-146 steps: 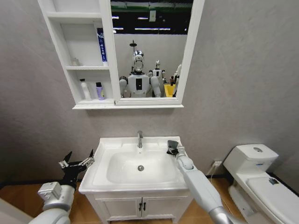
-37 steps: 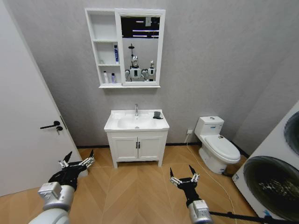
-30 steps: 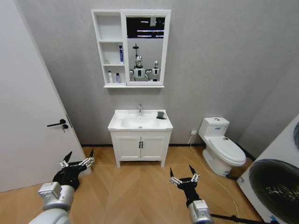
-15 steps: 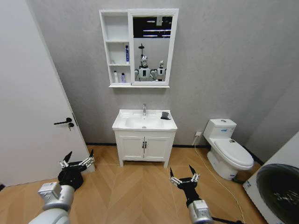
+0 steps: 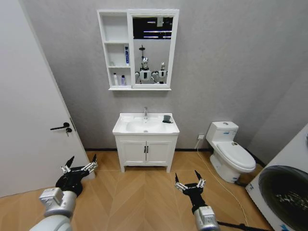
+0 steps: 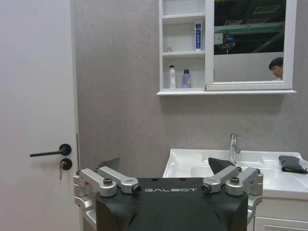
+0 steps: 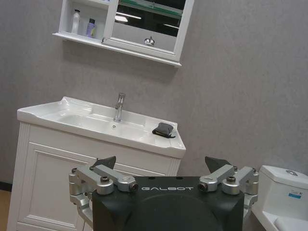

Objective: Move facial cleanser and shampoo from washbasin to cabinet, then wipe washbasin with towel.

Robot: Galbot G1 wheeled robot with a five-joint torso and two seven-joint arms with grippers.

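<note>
1. washbasin (image 5: 146,126) sits on top of a white two-door vanity (image 5: 146,151) against the grey wall, well apart from both grippers across the wooden floor (image 5: 139,192).
2. towel (image 5: 167,118), a small dark cloth, lies bunched on the basin's rim at the far right corner, beside the bowl and to the right of the chrome tap (image 5: 145,112).
3. cabinet (image 5: 114,49) hangs on the wall above the basin, its narrow shelf column joined to the left side of a white-framed mirror (image 5: 152,48).
4. on the lowest shelf stand two small bottles side by side: a white bottle (image 5: 115,79) on the left and a purple bottle (image 5: 122,80) just to its right.
5. on the middle shelf a blue and white tube (image 5: 126,55) stands upright against the mirror side of the column.
6. left gripper (image 5: 78,167) hangs low over the floor at the lower left of the head view, its fingers spread wide and holding nothing.
7. right gripper (image 5: 188,180) hangs low over the floor at the lower middle-right, its fingers likewise spread wide with nothing between them.
8. a white door (image 5: 29,120) with a black handle stands to the left of the vanity, and a white toilet (image 5: 230,151) stands to its right.
9. a washing machine (image 5: 284,187) shows at the right edge of the head view.
</note>
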